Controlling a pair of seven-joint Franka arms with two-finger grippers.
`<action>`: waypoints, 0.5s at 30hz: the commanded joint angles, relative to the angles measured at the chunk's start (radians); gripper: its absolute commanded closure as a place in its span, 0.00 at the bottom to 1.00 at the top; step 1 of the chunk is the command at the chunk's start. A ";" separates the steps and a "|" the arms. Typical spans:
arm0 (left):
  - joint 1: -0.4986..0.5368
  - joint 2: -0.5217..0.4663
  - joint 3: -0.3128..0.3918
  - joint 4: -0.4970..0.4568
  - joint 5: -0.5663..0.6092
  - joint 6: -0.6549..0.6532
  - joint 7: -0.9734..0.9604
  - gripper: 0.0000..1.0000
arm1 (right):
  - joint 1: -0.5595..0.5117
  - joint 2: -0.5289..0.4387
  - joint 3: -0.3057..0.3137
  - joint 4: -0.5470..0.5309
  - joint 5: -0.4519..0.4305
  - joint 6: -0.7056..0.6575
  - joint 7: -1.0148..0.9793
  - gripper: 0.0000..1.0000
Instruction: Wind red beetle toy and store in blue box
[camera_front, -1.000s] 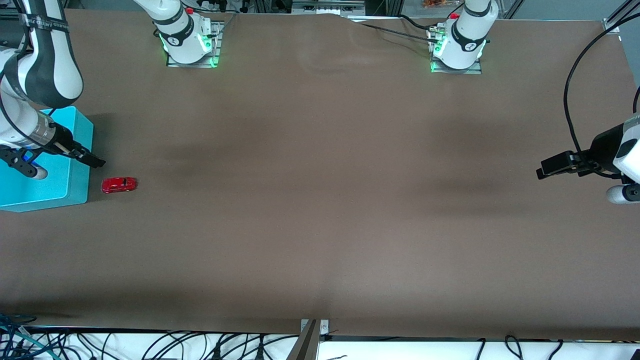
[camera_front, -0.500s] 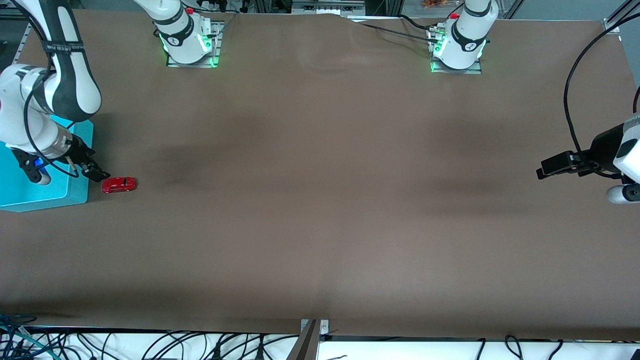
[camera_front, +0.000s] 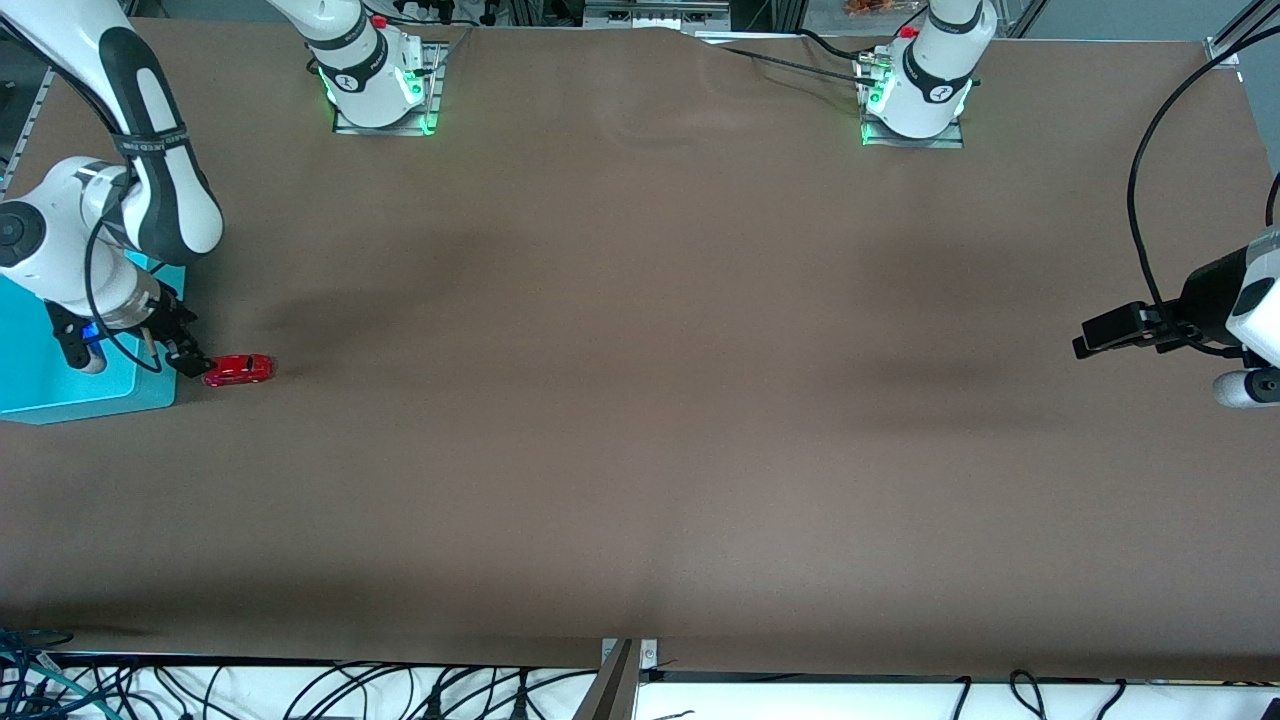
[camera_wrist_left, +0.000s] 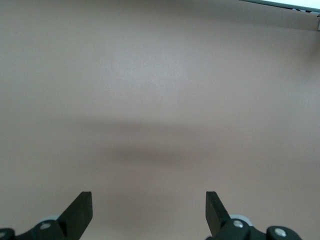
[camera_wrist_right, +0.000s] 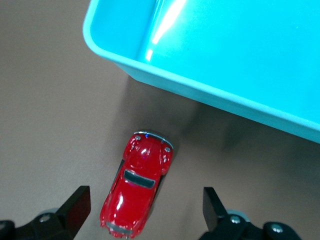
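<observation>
Right gripper (camera_front: 190, 360) hangs low over the table, just beside the blue box (camera_front: 60, 385), with its fingers spread wide and nothing between them. One red beetle toy (camera_front: 239, 369) sits on the table close to the box's wall, at the right arm's end of the table. One blue box stands there too.

Seen from the right wrist, the toy (camera_wrist_right: 137, 185) lies between the two black fingers (camera_wrist_right: 77, 207), untouched, with the box's rim (camera_wrist_right: 200, 92) just beside it; the front view shows the fingertips close to one end of the car.

Left gripper (camera_front: 1095, 335) waits in the air over the left arm's end of the table, fingers (camera_wrist_left: 82, 212) wide apart over bare brown tabletop (camera_wrist_left: 160, 100).
</observation>
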 joint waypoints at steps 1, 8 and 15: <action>-0.006 0.003 0.006 0.017 0.010 -0.008 0.021 0.00 | -0.002 0.004 0.008 -0.007 0.001 0.032 0.035 0.00; -0.006 0.004 0.006 0.017 0.010 -0.008 0.021 0.00 | -0.002 0.027 0.026 -0.006 0.003 0.064 0.056 0.00; -0.008 0.004 0.006 0.017 0.010 -0.008 0.021 0.00 | -0.002 0.049 0.037 -0.003 0.003 0.095 0.087 0.00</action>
